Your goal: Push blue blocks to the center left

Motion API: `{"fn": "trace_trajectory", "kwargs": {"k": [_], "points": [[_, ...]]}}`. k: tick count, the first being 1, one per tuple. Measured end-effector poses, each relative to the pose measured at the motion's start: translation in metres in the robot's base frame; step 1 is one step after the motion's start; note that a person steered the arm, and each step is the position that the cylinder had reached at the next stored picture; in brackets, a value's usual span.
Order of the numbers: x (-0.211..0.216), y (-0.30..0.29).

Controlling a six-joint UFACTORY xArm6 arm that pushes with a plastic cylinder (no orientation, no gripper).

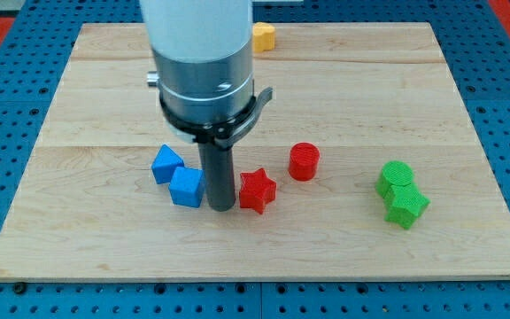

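Tool: straight dark rod under a white and grey arm housing, tip (220,207) planted on the tabletop (104,248) a little below the board's middle. No jaws on it, so nothing clasped; simply standing between two blocks. Just to the tip's left, touching or very nearly touching the rod, a blue cube (187,187). Just to its right, equally close, a red star (257,190) (contact with the rod hard to tell from this angle).

Further toward the view's left and slightly higher, a second blue block (166,164), angular, exact shape unclear, corner pressed against the blue cube. Both blue blocks sitting left of centre, but well apart from the board's left edge.

Right of the red star and a little higher, a red cylinder (304,161), upright, near the star but apart from it.

Well off toward the view's right: a green cylinder (396,177) with a green star (406,206) touching it just below.

At the view's top edge of the board, a yellow block (264,37), partly hidden behind the arm housing, shape not clear.
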State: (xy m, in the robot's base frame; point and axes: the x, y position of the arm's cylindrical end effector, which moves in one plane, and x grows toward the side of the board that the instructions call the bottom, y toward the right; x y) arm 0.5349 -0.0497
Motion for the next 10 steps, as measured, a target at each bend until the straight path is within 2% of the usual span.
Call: {"fn": "trace_trajectory", "kwargs": {"k": [1, 3, 4, 7, 8, 9, 10], "points": [[-0.006, -0.034], [-0.063, -0.054], [-0.077, -0.069], [-0.077, -0.124], [-0.090, -0.149], [-0.122, -0.165], [-0.119, -0.160]]}}
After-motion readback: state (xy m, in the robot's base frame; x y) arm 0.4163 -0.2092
